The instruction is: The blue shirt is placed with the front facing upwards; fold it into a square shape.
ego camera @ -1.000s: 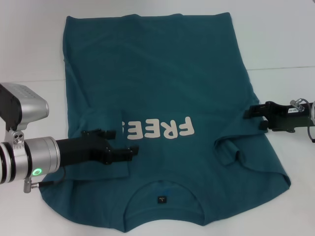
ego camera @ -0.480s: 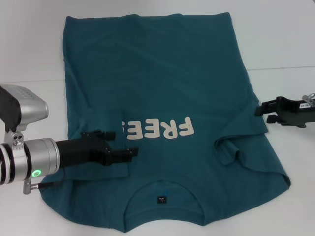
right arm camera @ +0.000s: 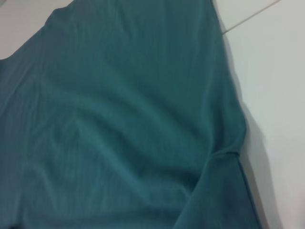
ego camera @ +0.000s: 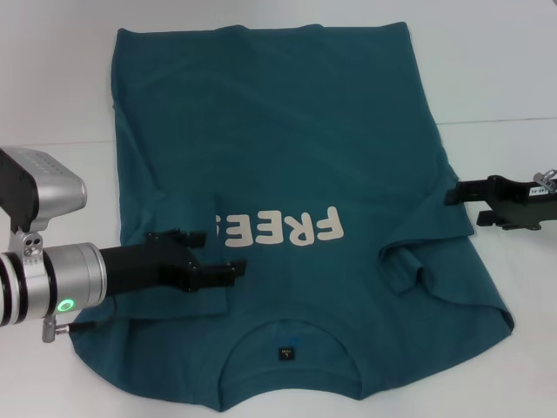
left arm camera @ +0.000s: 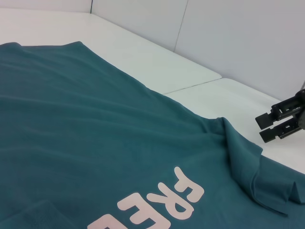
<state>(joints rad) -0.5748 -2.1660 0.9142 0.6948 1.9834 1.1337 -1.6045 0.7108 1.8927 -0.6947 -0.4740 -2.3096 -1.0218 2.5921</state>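
On the white table [ego camera: 522, 348], wrinkled blue shirt [ego camera: 278, 139]; left gripper [ego camera: 233, 272] jaws open above its sleeve, right gripper [ego camera: 454, 193] jaws narrowly parted.

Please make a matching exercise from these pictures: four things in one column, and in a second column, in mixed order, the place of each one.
Things:
1. left gripper
2. right gripper
3. neck label
4. "FREE!" lettering

Places:
A. inside the collar, at the near edge of the blue shirt
B. across the chest
C. over the folded-in sleeve, below the lettering's covered end
D. at the shirt's side edge, beside the other sleeve

Pairs: 1-C, 2-D, 3-A, 4-B
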